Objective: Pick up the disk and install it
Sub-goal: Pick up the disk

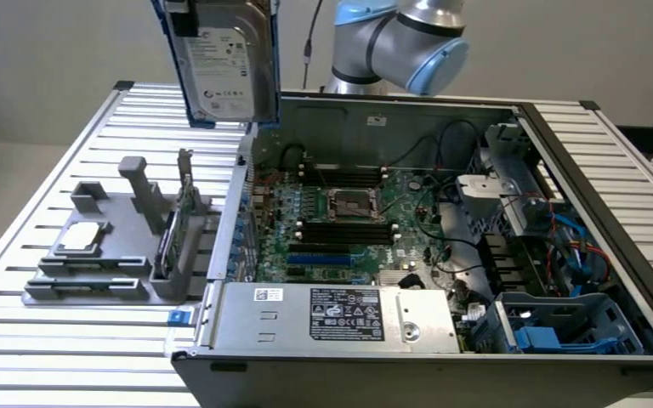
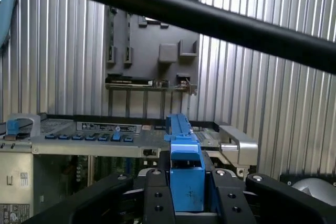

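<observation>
The disk (image 1: 227, 64), a silver-grey drive with a white label and blue rails, hangs upright in the air above the far left corner of the open computer case (image 1: 408, 102). In the wrist view my gripper (image 2: 186, 190) is shut on the disk's blue rail (image 2: 186, 169), with a black finger (image 2: 156, 195) pressed against each side. The disk is well above the table and touches nothing else. A blue drive cage (image 1: 559, 327) sits in the case's near corner on the exterior view's right.
On the slatted metal table (image 1: 31, 340), a grey fixture (image 1: 94, 259) holds a small silver chip (image 1: 82, 238) and upright cards. The arm's blue-grey joint (image 1: 411, 42) stands behind the case. A black cable (image 2: 210, 19) crosses the wrist view.
</observation>
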`<state>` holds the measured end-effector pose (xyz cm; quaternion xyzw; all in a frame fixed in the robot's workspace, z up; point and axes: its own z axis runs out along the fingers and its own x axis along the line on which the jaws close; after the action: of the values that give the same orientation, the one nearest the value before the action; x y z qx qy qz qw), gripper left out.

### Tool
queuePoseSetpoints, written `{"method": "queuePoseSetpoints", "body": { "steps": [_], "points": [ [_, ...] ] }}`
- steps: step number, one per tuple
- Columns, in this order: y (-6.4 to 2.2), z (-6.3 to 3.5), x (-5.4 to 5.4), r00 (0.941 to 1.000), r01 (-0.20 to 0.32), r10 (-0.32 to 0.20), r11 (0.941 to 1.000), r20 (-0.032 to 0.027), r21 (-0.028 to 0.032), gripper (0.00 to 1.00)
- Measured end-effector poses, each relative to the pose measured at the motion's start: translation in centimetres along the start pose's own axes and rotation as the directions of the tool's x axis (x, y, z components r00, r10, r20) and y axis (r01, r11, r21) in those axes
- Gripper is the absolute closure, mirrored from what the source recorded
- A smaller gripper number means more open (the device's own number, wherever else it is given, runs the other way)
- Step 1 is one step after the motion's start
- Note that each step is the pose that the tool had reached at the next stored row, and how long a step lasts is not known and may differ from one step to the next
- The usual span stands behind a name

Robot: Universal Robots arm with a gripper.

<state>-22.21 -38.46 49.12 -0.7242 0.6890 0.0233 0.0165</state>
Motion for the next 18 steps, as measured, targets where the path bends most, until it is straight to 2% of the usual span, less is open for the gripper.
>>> {"method": "queuePoseSetpoints", "body": {
  "steps": [18],
  "points": [
    [-6.76, -0.27, 3.8, 1.0000, 0.000, 0.000, 1.0000, 0.0000, 0.0000, 0.67]
  ]
}}
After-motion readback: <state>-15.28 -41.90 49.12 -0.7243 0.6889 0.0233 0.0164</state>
